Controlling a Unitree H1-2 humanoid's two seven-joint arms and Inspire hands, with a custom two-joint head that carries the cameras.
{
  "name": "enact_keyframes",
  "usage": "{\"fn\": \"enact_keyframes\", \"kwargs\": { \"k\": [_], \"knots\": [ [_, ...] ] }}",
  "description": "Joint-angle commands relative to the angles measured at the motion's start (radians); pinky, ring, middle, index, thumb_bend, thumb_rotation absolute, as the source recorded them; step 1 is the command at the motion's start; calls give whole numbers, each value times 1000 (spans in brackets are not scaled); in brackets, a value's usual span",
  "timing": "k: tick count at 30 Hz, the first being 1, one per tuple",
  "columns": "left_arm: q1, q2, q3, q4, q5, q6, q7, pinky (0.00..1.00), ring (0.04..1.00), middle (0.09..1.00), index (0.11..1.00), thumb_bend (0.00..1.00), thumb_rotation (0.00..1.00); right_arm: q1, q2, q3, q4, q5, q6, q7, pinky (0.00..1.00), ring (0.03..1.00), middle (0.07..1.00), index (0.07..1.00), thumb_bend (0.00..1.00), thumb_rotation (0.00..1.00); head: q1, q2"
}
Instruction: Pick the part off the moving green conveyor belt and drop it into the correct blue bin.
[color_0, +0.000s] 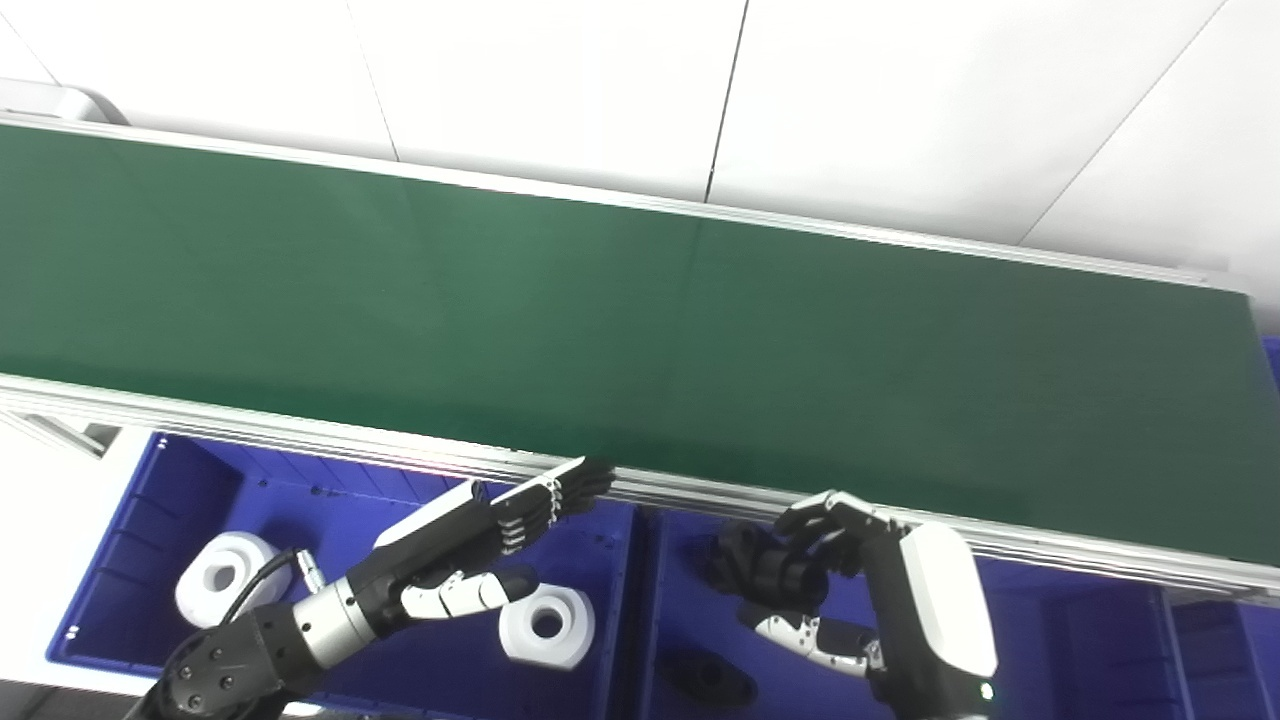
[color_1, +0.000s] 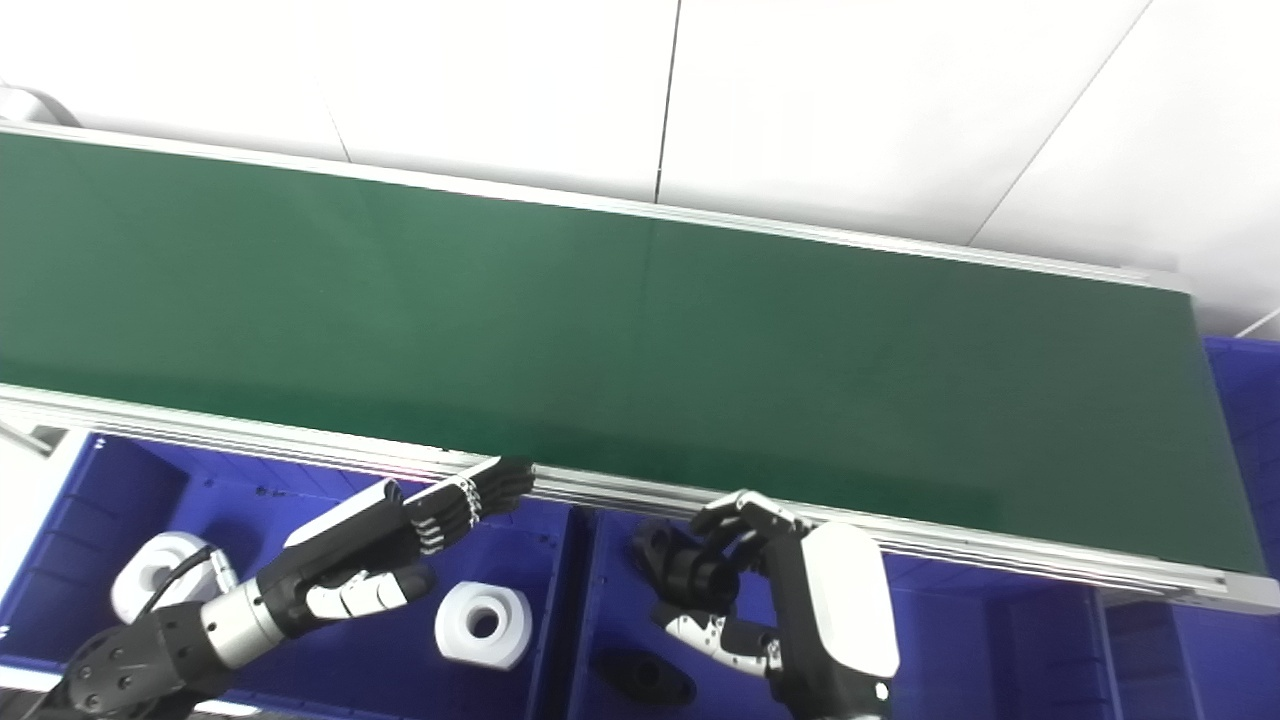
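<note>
The green conveyor belt (color_0: 600, 330) runs across the view with no part on it. My right hand (color_0: 830, 560) is below the belt's near rail, over the middle blue bin (color_0: 1060, 640), with its fingers curled around a black part (color_0: 752, 572). My left hand (color_0: 480, 545) is open and empty, fingers stretched toward the rail, over the left blue bin (color_0: 150, 520). That bin holds two white ring-shaped parts (color_0: 547, 625) (color_0: 225, 575). Another black part (color_0: 712, 680) lies on the middle bin's floor.
The belt's aluminium near rail (color_0: 300, 430) stands just above both hands. A further blue bin (color_0: 1215, 640) sits at the far right, and a blue edge (color_1: 1245, 400) shows past the belt's right end. White wall panels lie behind the belt.
</note>
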Motion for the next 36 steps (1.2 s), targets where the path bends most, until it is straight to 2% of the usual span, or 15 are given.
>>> {"fn": "enact_keyframes", "kwargs": {
  "k": [1,4,5,6,7,8,9,11,16,19,20,25,29,36],
  "knots": [
    [-6,25,8,-30,-23,1,-12,1000,1000,1000,1000,372,731,18,3,10,-3,2,-48,-35,379,426,503,541,498,0,2,8],
    [-8,28,11,-39,-27,16,-13,1000,1000,1000,1000,380,729,26,0,16,16,2,-52,-54,366,429,507,538,498,0,-12,15],
    [-11,31,15,-42,-32,24,-15,1000,1000,1000,1000,380,728,24,2,19,24,1,-53,-59,366,429,507,538,498,0,-83,28],
    [-15,34,18,-43,-40,30,-19,1000,1000,1000,1000,378,726,23,4,22,33,-1,-53,-65,368,428,505,540,498,0,-100,32],
    [-22,39,23,-39,-50,28,-28,1000,1000,1000,1000,374,717,18,10,28,40,-6,-46,-67,372,426,503,543,498,0,-177,49],
    [-26,44,28,-35,-58,23,-35,1000,1000,1000,1000,372,729,13,16,33,47,-9,-42,-71,373,424,500,546,497,0,-190,51],
    [-30,49,33,-30,-70,16,-44,1000,1000,1000,1000,372,735,6,23,38,54,-13,-37,-74,374,423,499,547,497,0,-232,63],
    [-34,51,40,-20,-103,20,-58,1000,1000,1000,1000,372,761,-6,35,46,66,-21,-28,-79,366,420,501,550,496,0,-245,71],
    [-40,40,45,1,-141,26,-82,1000,1000,1000,1000,344,726,-6,35,43,73,-31,-19,-78,367,412,488,556,496,0,-210,75],
    [-55,42,45,4,-134,29,-91,1000,1000,1000,1000,360,707,4,29,38,79,-38,-18,-84,362,413,493,555,496,0,-196,80],
    [-59,42,45,0,-128,31,-91,1000,1000,1000,1000,367,693,8,29,36,78,-39,-12,-82,366,412,498,553,496,0,-163,86],
    [-57,37,46,-32,-111,54,-77,1000,1000,1000,1000,368,667,18,13,20,81,-25,-16,-78,371,414,502,550,496,0,-119,96],
    [-48,33,48,-55,-105,80,-66,1000,1000,1000,1000,357,634,12,9,13,90,-24,-20,-83,382,415,506,546,497,0,-113,98],
    [-38,31,47,-74,-105,103,-58,1000,1000,1000,1000,375,639,-9,1,9,126,-23,-12,-70,379,413,504,551,496,0,-95,98]
  ]
}}
